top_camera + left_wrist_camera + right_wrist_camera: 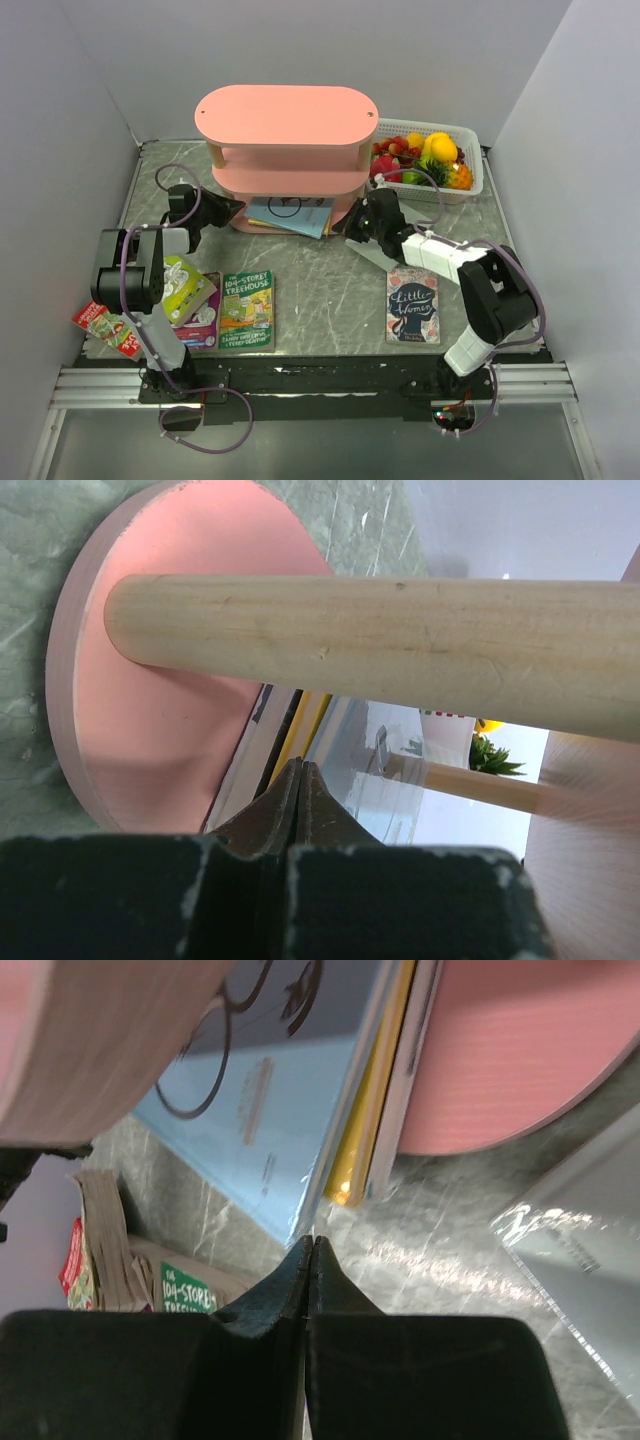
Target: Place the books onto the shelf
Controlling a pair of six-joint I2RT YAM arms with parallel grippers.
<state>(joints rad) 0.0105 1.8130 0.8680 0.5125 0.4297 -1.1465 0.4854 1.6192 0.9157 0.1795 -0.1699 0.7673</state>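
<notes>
Both claws were seen pressed shut with nothing between the jaws: the left gripper (236,208) was held at the left end of the shelf (285,115), level with its bottom tier, and the right gripper (310,1245) was held low over the table (320,290), just to the right of the jutting corner of the light blue book (270,1110) (contact could not be judged). That book was stacked on the bottom board over a yellow book (365,1140), overhanging the front edge. The green Treehouse book (247,310) and the dark Little Women book (412,305) were seen flat on the table, well apart from either claw.
</notes>
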